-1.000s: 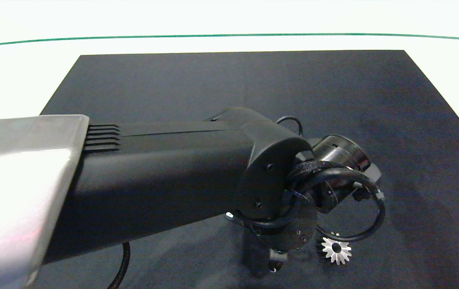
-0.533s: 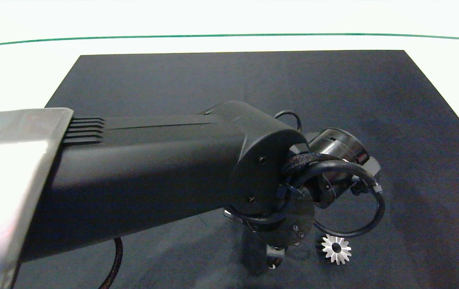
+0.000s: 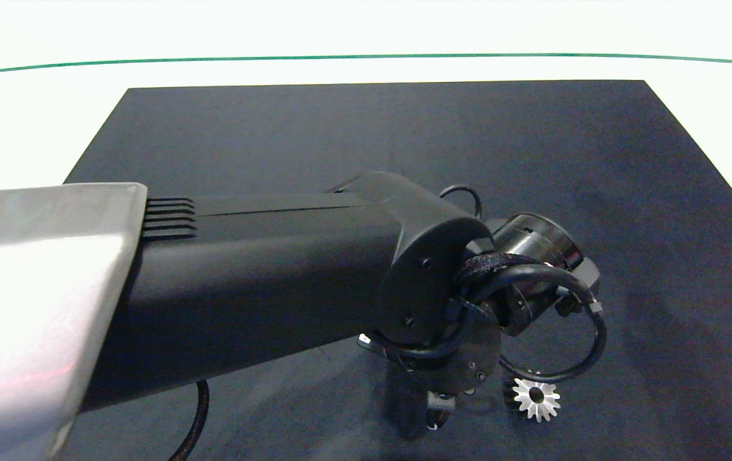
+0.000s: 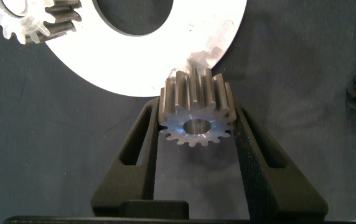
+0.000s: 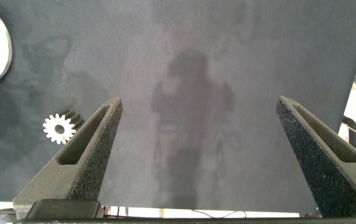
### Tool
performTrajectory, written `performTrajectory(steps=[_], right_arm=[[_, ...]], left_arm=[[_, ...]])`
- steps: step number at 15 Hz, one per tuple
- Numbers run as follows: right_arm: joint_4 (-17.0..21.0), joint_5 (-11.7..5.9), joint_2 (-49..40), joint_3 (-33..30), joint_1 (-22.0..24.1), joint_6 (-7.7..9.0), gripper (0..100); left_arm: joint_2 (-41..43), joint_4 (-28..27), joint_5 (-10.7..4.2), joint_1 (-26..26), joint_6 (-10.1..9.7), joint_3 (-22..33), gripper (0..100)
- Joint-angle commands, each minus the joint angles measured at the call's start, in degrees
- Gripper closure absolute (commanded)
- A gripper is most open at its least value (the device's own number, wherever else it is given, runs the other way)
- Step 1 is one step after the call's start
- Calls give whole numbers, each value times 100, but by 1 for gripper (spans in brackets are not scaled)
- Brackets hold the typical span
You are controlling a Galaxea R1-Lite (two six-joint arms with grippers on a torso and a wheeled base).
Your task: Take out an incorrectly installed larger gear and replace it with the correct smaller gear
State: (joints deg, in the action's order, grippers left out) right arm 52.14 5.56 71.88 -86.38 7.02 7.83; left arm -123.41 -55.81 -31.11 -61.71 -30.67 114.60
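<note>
Step in hand looked like the replace half: the left gripper was clamped on the smaller gear, fingers pressed to its toothed flanks, gear held on edge with its bore facing the wrist camera. The gear sat right at the rim of a white round plate, touching or just over it; contact couldn't be told. The larger gear lay flat on the dark mat, just beside the left arm in the head view, apart from the plate, so judged already removed. Another small gear sat on the plate's far part, partly cut off.

Next move likely called for tipping the held gear flat and lining its bore up with the seat on the plate; the seat itself wasn't visible.

The right gripper hung over bare mat, fingers spread wide, idle, holding nothing.

Materials: smaller gear was machined grey metal, short stubby teeth, smooth round bore. Larger gear had a bright star-like face with long pointed teeth. Finger pads were gritty black foam. Mat was matte, cloth-like. Plate was smooth, flat.
</note>
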Motion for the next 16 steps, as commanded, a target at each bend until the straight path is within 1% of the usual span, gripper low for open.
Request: performTrajectory(steps=[1, 4, 6, 11, 16], right_arm=[[33, 7, 11, -1, 10, 8, 0], [24, 7, 2, -1, 19, 8, 0], [24, 7, 2, -10, 71, 8, 0], [-28, 7, 11, -1, 80, 8, 0], [-37, 7, 11, 7, 80, 8, 0]], left_arm=[[36, -44, -18, -8, -62, -1, 84], [212, -44, -35, -17, -114, -1, 84], [229, -18, -35, -8, -194, -1, 84], [185, 237, -27, 36, -167, -1, 84], [106, 237, -27, 89, -141, -1, 84]])
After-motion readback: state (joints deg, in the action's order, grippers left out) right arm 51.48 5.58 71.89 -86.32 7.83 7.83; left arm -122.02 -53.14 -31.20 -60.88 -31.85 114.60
